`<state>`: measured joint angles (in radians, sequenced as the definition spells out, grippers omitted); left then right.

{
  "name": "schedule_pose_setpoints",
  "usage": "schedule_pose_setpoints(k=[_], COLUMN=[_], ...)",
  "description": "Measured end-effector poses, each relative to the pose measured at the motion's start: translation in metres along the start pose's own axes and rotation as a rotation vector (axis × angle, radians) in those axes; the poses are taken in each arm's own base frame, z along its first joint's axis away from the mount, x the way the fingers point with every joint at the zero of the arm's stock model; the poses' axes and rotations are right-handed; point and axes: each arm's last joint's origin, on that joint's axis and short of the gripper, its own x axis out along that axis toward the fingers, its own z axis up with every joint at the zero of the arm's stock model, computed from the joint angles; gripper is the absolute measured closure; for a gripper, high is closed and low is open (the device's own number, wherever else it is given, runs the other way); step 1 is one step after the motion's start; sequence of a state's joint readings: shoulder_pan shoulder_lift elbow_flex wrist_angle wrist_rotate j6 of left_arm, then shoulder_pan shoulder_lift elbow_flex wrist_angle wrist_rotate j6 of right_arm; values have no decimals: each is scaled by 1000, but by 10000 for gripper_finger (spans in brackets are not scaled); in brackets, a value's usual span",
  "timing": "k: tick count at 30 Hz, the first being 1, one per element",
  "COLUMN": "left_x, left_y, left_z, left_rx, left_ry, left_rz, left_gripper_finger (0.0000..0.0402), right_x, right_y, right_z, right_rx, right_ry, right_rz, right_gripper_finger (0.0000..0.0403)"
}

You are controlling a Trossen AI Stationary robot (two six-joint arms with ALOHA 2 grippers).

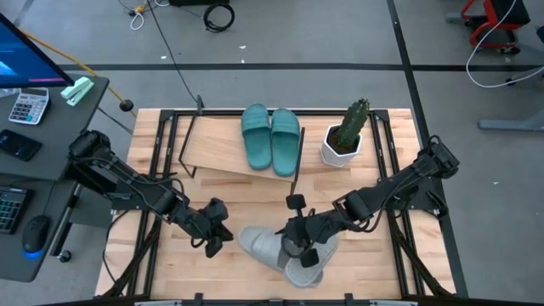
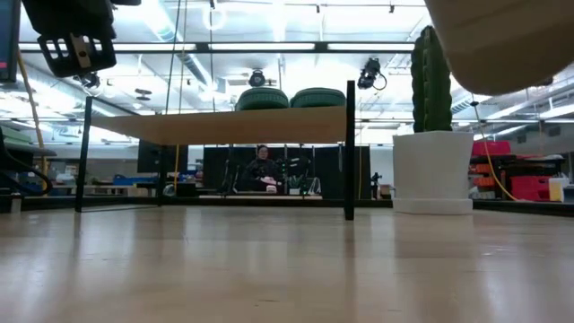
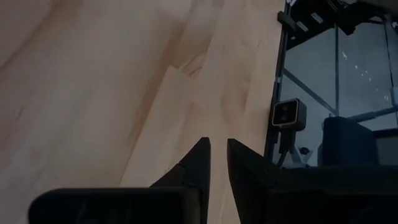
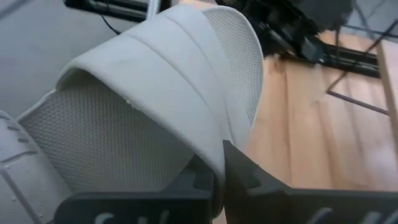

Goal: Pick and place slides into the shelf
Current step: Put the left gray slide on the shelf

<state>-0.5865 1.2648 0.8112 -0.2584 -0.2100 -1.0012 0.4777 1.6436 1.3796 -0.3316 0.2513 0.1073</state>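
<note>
Two teal-green slides point(image 1: 272, 138) lie side by side on the shelf point(image 1: 217, 151), a low plank on thin black legs; their rounded tops point(image 2: 289, 97) show above the plank point(image 2: 224, 126) in the low view. Two light grey slides are at the table's near edge, one point(image 1: 257, 243) in my right gripper point(image 1: 297, 245) and one point(image 1: 311, 264) beside it. My right gripper point(image 4: 219, 167) is shut on a grey slide's strap point(image 4: 180, 81). A grey slide point(image 2: 502, 36) hangs high in the low view. My left gripper point(image 1: 214, 228) point(image 3: 217, 155) hovers part open over bare table, left of the grey slides. My right gripper pinches the grey slide's wide strap at its edge point(image 4: 219, 146) between the two fingers, one finger point(image 4: 202, 177) under the strap and one point(image 4: 244, 169) outside it. The low view shows a grey slide raised clear of the table, tilted.
A cactus in a white pot point(image 1: 344, 140) point(image 2: 432, 161) stands on the table right of the shelf. Black frame rails point(image 1: 399, 246) run along the table's sides. A desk with a calculator point(image 1: 27, 106) and a mouse stands to the left. A person point(image 2: 263, 169) sits far behind.
</note>
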Motion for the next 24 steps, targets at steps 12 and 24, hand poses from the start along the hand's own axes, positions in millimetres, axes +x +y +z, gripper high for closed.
schedule_pose_setpoints(k=[12, 24], left_x=[0, 0], left_y=[0, 1], left_z=[1, 1], left_rx=[3, 2], left_ry=[-21, -39], left_rz=[14, 25], left_gripper_finger=[333, 333], right_x=[-5, -66], right_y=[-20, -50], right_z=[14, 68], right_rx=[84, 87], right_ry=[-76, -587], right_rz=[253, 261], right_gripper_finger=[393, 393])
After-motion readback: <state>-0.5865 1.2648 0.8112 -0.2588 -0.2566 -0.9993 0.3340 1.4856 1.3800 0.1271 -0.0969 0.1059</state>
